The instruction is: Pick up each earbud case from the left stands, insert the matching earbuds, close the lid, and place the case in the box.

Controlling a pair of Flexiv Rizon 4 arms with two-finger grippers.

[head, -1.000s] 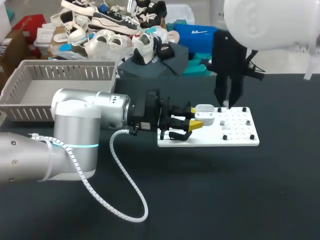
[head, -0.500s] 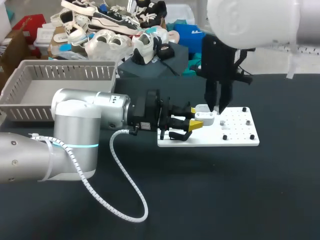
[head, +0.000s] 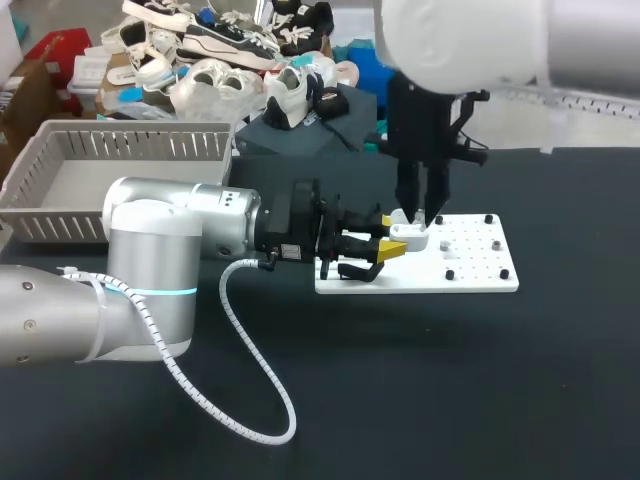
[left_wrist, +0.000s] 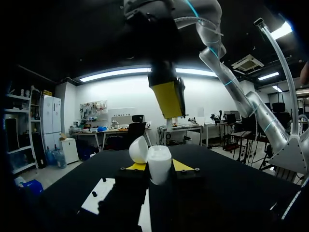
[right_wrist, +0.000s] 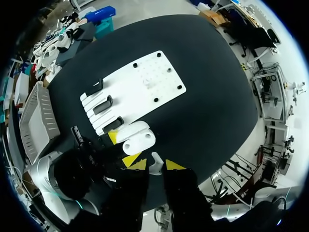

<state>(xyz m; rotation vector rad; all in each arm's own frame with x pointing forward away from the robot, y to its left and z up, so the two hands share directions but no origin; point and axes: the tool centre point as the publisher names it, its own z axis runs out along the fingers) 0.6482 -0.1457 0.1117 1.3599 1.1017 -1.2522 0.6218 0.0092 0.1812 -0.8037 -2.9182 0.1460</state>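
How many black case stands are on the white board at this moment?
3, in a row along one end of the white board: the stand farthest from the open case, the middle stand, the stand beside it. None looks hidden.

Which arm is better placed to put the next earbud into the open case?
Right. The right gripper holds an earbud close above the open case, which the left gripper is shut on.
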